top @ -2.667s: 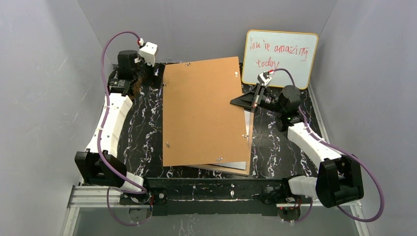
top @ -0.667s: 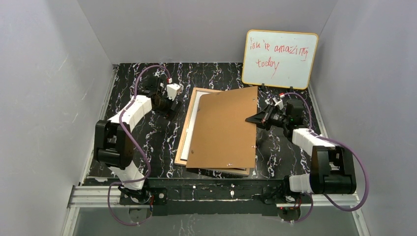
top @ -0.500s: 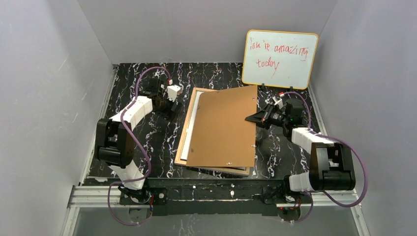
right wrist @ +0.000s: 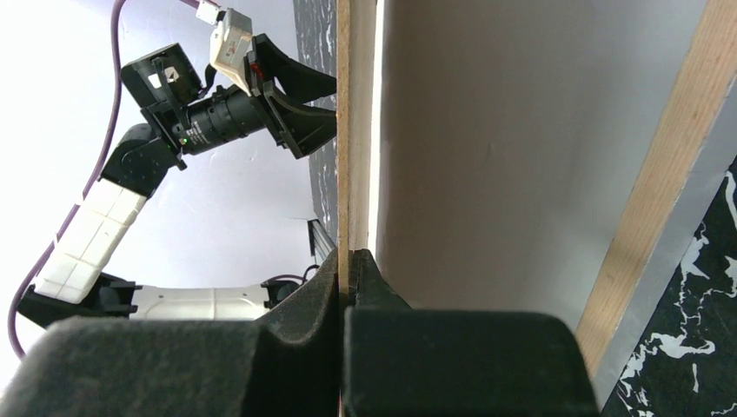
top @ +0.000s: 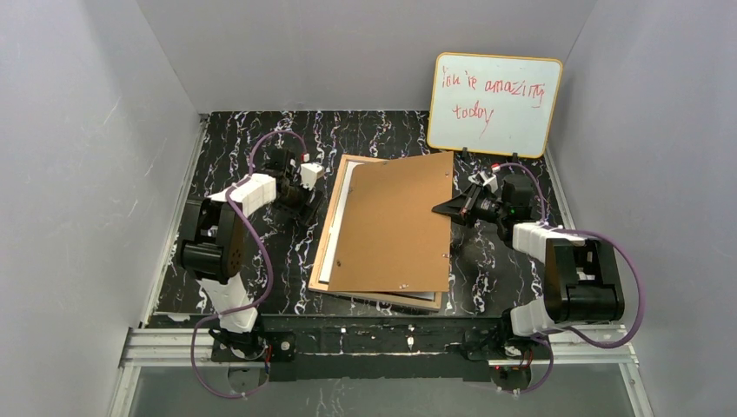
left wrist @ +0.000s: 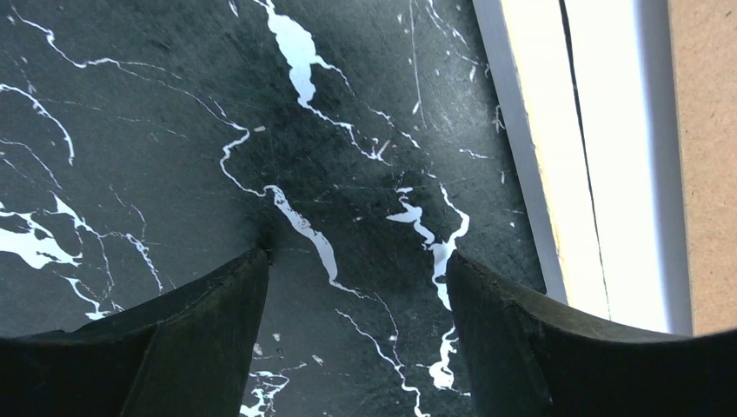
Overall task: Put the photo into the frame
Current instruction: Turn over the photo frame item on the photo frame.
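The frame (top: 322,239) lies back-up mid-table, its tan wood rim showing on the left. A brown backing board (top: 395,226) rests askew over it. My right gripper (top: 446,208) is shut on that board's right edge (right wrist: 344,130), seen end-on in the right wrist view, with the frame's wood rim (right wrist: 669,174) beside it. Only a white strip (top: 339,221) shows between rim and board; I cannot tell whether it is the photo, and no picture side shows. My left gripper (top: 313,198) hovers open over bare table (left wrist: 356,256), just left of the frame's edge (left wrist: 513,130).
An orange-rimmed whiteboard (top: 494,104) with red writing stands at the back right, close behind my right arm. Grey walls close in the black marbled table (top: 252,261) on three sides. Both arms' bases sit at the near edge.
The backing board, earlier held up high, now lies low over the frame. My left arm has come from the far-left corner to the frame's left edge, its jaws narrowing. The right grip is unchanged.
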